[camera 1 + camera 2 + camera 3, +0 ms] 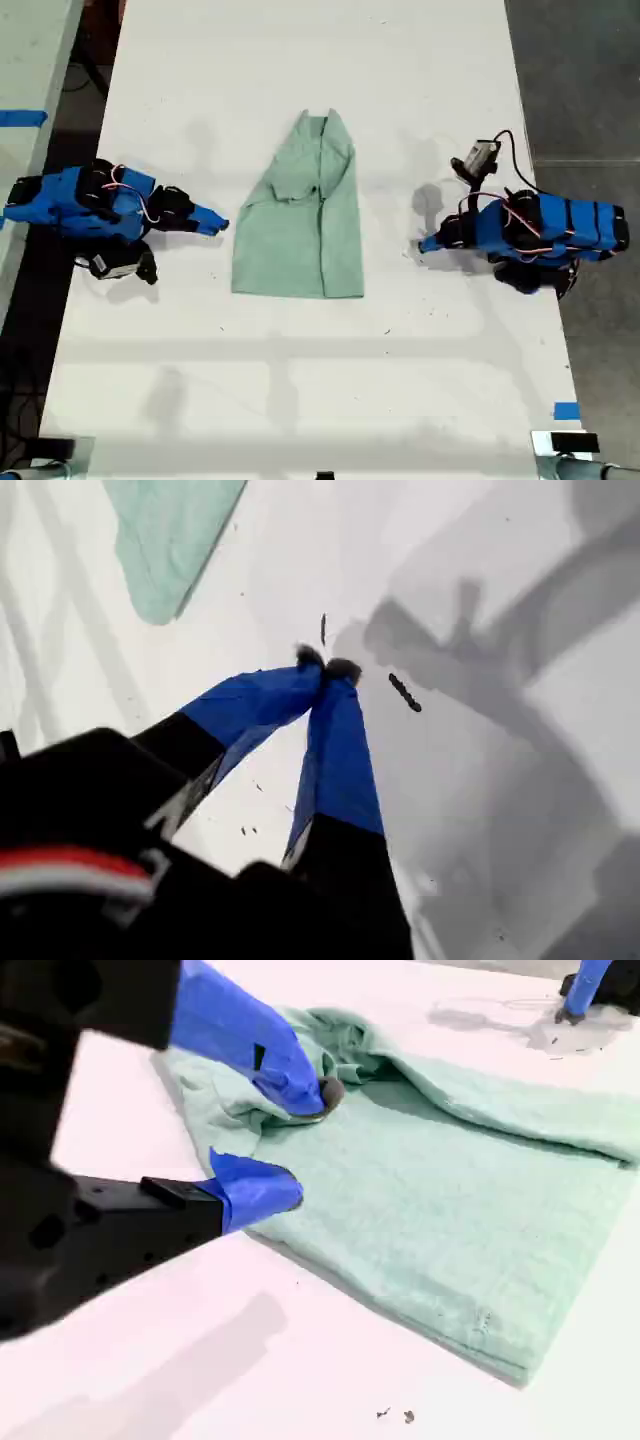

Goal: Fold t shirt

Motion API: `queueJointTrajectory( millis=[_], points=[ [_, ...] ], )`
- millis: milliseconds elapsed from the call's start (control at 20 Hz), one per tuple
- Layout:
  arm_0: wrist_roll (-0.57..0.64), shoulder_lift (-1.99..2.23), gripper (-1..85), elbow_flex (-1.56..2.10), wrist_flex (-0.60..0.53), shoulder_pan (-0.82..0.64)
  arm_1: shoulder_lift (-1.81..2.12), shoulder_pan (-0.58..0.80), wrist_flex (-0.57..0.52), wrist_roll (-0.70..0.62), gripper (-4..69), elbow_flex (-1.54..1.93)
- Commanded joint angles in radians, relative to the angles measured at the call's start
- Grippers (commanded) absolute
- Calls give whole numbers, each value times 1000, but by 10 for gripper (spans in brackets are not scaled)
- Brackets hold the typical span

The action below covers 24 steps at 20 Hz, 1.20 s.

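The mint-green t shirt (300, 230) lies partly folded mid-table, creased and limp. My second gripper (300, 1145), at the exterior view's left, holds its jaws partly open beside the shirt's left edge, gripping nothing. My first gripper (325, 667) rests pinched closed and empty, apart from the cloth. You should expect light, floppy fabric, so pinch a doubled edge or corner.
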Motion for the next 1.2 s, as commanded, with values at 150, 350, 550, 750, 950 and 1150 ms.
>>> queueJointTrajectory(
  millis=[150,350,550,750,950,1150],
  points=[
    [-21,8,0,26,-84,-54,15,-8,67,106,8,34],
    [-11,8,0,28,-109,-35,15,-8,67,106,8,34],
    [46,-115,0,-291,80,-37,15,-5,67,104,8,34],
    [23,-819,28,-815,365,-9,15,0,67,101,8,34],
    [104,-1325,126,-1065,290,-5,15,-3,67,101,8,34],
    [132,-1566,199,-1060,118,8,15,-5,67,98,8,34]
  ],
)
